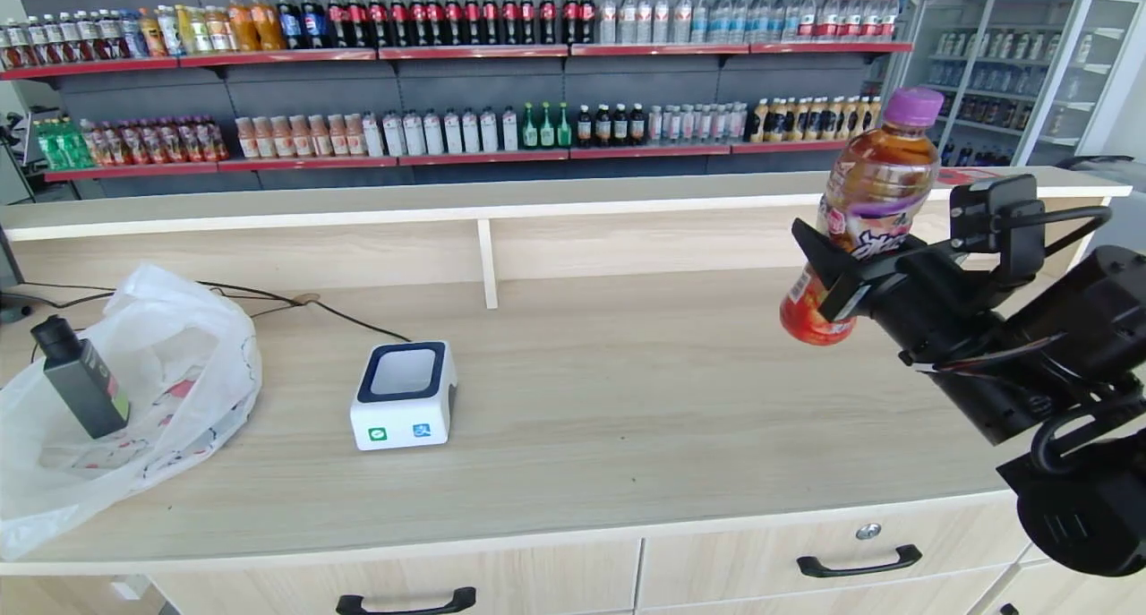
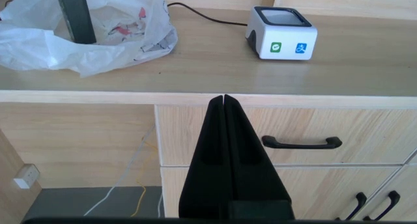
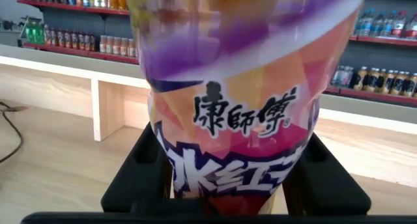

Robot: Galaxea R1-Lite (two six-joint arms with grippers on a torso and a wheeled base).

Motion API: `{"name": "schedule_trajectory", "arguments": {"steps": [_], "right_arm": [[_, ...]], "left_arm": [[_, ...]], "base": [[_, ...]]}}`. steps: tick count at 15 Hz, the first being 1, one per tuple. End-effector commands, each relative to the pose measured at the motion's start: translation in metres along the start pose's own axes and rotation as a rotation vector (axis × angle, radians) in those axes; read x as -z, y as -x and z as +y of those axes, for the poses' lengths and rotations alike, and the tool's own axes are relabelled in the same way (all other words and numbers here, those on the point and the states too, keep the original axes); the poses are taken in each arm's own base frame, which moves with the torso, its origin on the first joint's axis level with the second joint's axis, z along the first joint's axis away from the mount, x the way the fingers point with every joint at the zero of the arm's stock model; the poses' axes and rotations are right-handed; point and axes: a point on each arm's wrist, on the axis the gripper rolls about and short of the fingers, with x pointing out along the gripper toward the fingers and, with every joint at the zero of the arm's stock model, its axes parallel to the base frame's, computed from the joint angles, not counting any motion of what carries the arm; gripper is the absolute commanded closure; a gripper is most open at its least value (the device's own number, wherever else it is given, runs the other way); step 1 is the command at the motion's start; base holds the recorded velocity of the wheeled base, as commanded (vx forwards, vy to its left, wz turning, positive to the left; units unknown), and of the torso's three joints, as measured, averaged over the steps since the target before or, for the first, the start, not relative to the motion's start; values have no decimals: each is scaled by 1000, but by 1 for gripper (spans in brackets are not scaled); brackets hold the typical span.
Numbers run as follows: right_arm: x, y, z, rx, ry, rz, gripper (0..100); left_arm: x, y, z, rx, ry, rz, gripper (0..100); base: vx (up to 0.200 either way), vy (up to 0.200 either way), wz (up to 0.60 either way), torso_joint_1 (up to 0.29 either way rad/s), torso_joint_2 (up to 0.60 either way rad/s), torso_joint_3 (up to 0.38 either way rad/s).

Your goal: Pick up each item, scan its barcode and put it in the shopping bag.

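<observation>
Both claws clench: right gripper (image 1: 840, 273) holds a tilted bottle (image 1: 873, 185) above the counter's (image 1: 627, 400) right end, well apart from the scanner (image 1: 405, 396), while left gripper (image 2: 223, 110), fingers together, sits below its front edge.

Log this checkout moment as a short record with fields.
right gripper: shut on the bottle, raised over the counter's right side
bottle: purple cap, orange drink, roughly upright, off the counter
scanner: white box on the counter, left of centre
bag: white plastic, open, at the counter's left end
in bag: one dark container with a black cap
left gripper: shut, low in front of the drawers
</observation>
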Motion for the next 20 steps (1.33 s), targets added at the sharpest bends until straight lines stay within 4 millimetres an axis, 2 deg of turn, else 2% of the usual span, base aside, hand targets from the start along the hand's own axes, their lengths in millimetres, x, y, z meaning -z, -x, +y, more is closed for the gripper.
{"name": "schedule_trajectory", "arguments": {"steps": [1,3,6,11,20], "right_arm": [[10,12,1,0,4,63,100],[9,13,1,0,-3,62,100],[12,13,-10,38,-22,71,100],[17,20,-6,26,-32,105,100],[16,20,-6,25,-33,103,100]], "left_arm": [[0,0,0,0,0,-2,100],[0,0,0,0,2,-2,100],[0,0,0,-2,17,-2,100],[0,0,0,-2,18,-2,100],[0,0,0,-2,18,-2,100]], "base": [[0,0,0,0,0,0],[0,0,0,0,0,0],[0,200,0,2,1,4],[0,200,0,4,1,3],[0,200,0,2,2,4]]}}
